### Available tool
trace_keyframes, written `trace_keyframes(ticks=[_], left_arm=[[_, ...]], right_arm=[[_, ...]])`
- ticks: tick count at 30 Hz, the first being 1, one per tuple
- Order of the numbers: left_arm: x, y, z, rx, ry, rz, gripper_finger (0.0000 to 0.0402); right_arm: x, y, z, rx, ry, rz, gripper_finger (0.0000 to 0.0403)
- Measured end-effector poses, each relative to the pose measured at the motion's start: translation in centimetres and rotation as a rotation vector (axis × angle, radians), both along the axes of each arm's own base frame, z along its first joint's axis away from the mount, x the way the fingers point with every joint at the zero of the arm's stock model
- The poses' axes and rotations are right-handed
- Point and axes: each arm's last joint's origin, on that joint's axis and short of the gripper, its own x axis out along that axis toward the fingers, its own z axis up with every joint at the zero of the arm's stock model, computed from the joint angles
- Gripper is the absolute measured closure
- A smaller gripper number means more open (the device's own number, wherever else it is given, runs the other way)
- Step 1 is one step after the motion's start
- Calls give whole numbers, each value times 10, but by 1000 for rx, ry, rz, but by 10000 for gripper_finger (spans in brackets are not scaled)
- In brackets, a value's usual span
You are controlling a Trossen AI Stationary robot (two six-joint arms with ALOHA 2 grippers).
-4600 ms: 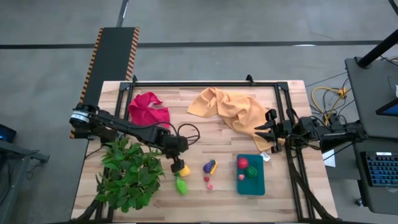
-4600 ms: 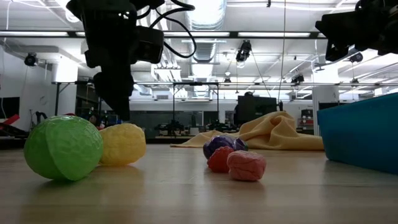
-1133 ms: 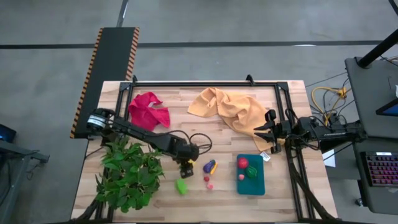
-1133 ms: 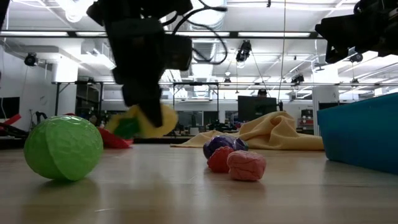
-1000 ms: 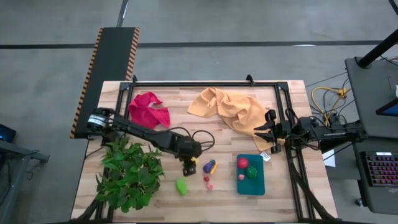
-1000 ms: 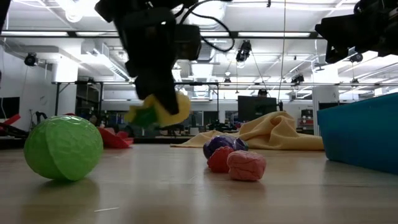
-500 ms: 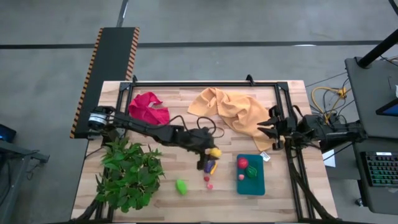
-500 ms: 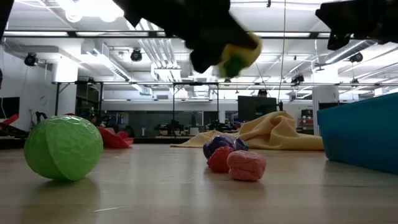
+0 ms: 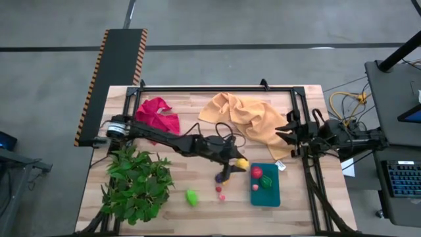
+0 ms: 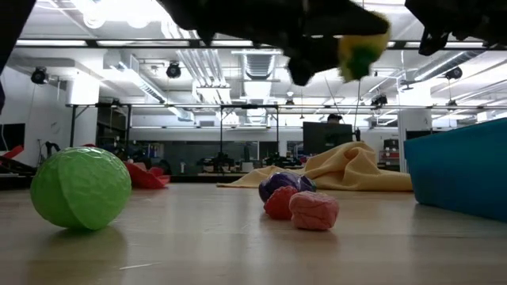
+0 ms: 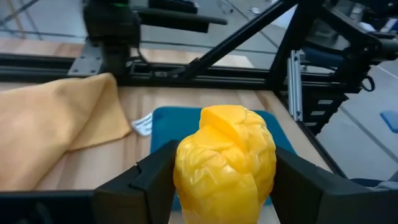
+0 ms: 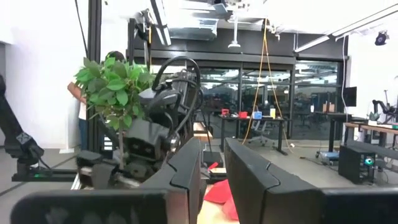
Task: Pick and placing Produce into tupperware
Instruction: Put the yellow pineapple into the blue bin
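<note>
One yellow toy fruit (image 11: 225, 163) is riding in your left gripper (image 9: 235, 164), fingers clamped on its crinkled, lumpy skin; within the last second you have been carrying it off the wood to just beside the teal tupperware (image 9: 271, 194), so the drop is coming. Inside the smooth, round-cornered tupperware, a red ball (image 9: 256, 172) and a green piece (image 9: 266, 181) are sitting. Your right gripper (image 9: 284, 139) is waiting beyond the tupperware, fingers nearly together.

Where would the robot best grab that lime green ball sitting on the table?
Probably from straight above, closing on the lime green ball's widest middle. It is rounded and sits alone on bare wood, clear of the leafy plant, so the fingers can reach down both sides.
</note>
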Motion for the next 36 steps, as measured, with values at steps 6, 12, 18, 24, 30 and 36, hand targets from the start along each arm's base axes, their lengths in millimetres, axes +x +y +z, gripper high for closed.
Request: trace_keyframes(ticks=[6,12,18,24,30,36], left_arm=[[29,-5,-2,5,-35,-61,206],[54,-10,-5,2,-69,-120,206],[75,-13,-17,-2,-77,-136,206],[89,-15,-38,-2,-53,-139,206],[94,-15,-54,-1,-28,-142,206],[94,-16,-57,-2,-22,-142,206]], right_arm=[[0,0,0,-4,-1,-1,330],[-1,0,2,-18,-4,-5,325],[-3,0,9,-17,-18,-5,333],[-3,0,8,-18,-3,-5,332],[-3,0,8,-19,-1,-5,324],[-2,0,7,-22,12,-6,328]])
